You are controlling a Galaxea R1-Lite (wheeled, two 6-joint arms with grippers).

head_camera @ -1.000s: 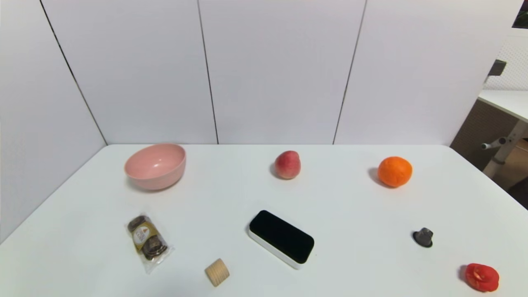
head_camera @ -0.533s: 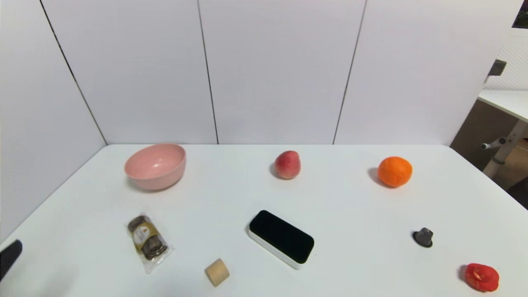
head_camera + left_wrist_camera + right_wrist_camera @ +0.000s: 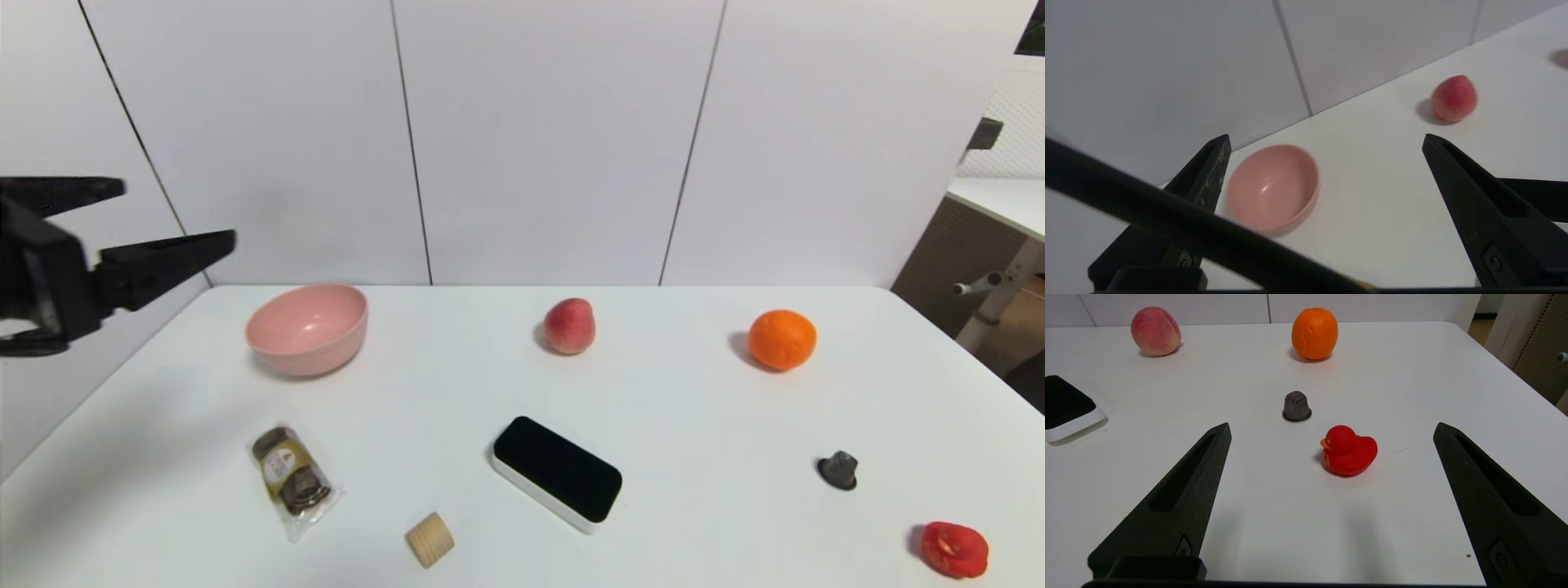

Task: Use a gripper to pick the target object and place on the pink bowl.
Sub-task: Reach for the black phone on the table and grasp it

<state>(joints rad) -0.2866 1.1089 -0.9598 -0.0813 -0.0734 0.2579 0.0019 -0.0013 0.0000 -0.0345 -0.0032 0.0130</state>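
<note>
Head view: black block [image 3: 558, 475] well apart from left jaws.

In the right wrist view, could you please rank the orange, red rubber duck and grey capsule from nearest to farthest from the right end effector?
1. Red rubber duck, just ahead of the right end effector.
2. Grey capsule, mid-table beyond the duck.
3. Orange, near the table's far edge.

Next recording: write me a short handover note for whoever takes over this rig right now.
Left hand: open, empty, raised at the table's left edge, near the pink bowl.
Right hand: open, empty, low over the table's right side near the red duck.
Target object: flat on the table, front centre, untouched.
Done: nothing.
Left: grasp the block, lift it, set it on the bowl.
</note>
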